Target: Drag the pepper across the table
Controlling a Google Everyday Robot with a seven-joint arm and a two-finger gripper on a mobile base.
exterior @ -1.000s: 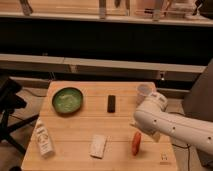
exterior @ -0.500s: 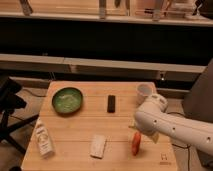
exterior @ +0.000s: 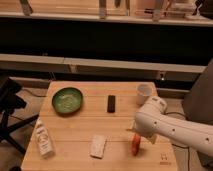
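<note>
The small slender red-orange pepper [exterior: 135, 145] lies near the front right edge of the light wooden butcher-block table [exterior: 120, 125]. The robot's gripper [exterior: 134, 133] sits right at the pepper's upper end, at the tip of the bulky white arm [exterior: 170, 127] reaching in from the right; it is open and not gripping the pepper. A round green bowl [exterior: 67, 99], a black rectangular block [exterior: 111, 103] and a white cup [exterior: 144, 93] stand farther back; a white bottle [exterior: 43, 139] and a flat white pad [exterior: 97, 146] lie toward the front left
</note>
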